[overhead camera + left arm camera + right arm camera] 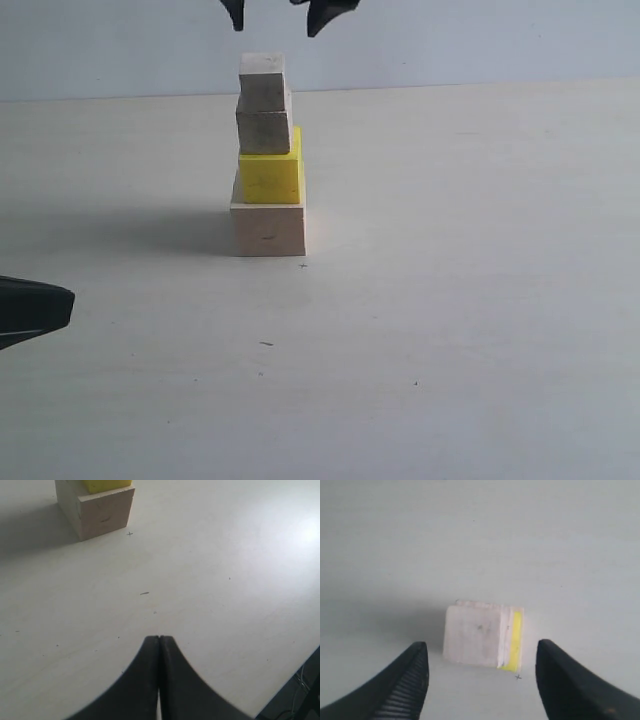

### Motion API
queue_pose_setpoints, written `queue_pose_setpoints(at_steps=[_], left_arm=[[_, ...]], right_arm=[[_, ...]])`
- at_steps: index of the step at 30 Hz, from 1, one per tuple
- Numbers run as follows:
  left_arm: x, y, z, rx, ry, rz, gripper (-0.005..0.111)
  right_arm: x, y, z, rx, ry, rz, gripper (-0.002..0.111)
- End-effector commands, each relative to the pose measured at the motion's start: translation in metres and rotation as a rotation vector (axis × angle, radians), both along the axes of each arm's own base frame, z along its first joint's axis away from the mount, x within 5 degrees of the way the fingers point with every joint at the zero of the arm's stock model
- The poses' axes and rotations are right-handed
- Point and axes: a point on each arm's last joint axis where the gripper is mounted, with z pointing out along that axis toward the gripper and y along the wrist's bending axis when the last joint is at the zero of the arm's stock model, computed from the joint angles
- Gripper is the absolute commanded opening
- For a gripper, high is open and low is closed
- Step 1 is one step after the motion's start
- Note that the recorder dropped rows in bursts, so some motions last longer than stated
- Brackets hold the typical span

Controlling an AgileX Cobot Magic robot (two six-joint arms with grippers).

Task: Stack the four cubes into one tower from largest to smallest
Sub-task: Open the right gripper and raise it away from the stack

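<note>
Pale tabletop [450, 330], faintly speckled, is running back to a plain light wall [480, 40] in the exterior view. The tower [268, 160] is standing left of centre, four high, its upper blocks slightly skewed. Your right gripper [280, 12] is hanging spread just above the tiniest cube [263, 72], so I judge you should be lifting straight up, without sideways drift.

In the left wrist view, your left gripper [159, 647] is lying pressed together at the bottom centre, well apart from the largest cube [102, 512].

In the right wrist view, the jaws are straddling the top without touching it.
</note>
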Motion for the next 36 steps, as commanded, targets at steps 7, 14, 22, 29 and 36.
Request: queue_pose_setpoints(at_steps=[7,14,22,29,36], left_arm=[[0.0,0.0,0.003,-0.014,-0.016,0.003,0.0],[0.0,0.001,0.002,0.007,-0.023,-0.003,0.0],[0.001,0.002,0.001,0.033,-0.041,-0.003,0.0],[0.002,0.004,0.0,0.064,-0.057,-0.009,0.0],[0.002,0.005,0.0,0.081,-0.07,-0.011,0.0]], right_arm=[[-0.033,-0.015,0.055,0.05,-0.092,0.242,0.039],[-0.037,-0.021,0.066,-0.016,-0.162,0.341,0.0],[-0.012,-0.058,0.073,-0.203,-0.279,0.208,0.0],[0.035,-0.133,0.067,-0.195,-0.224,-0.006,0.0],[0.083,-0.142,-0.066,-0.091,0.214,0.07,0.0]])
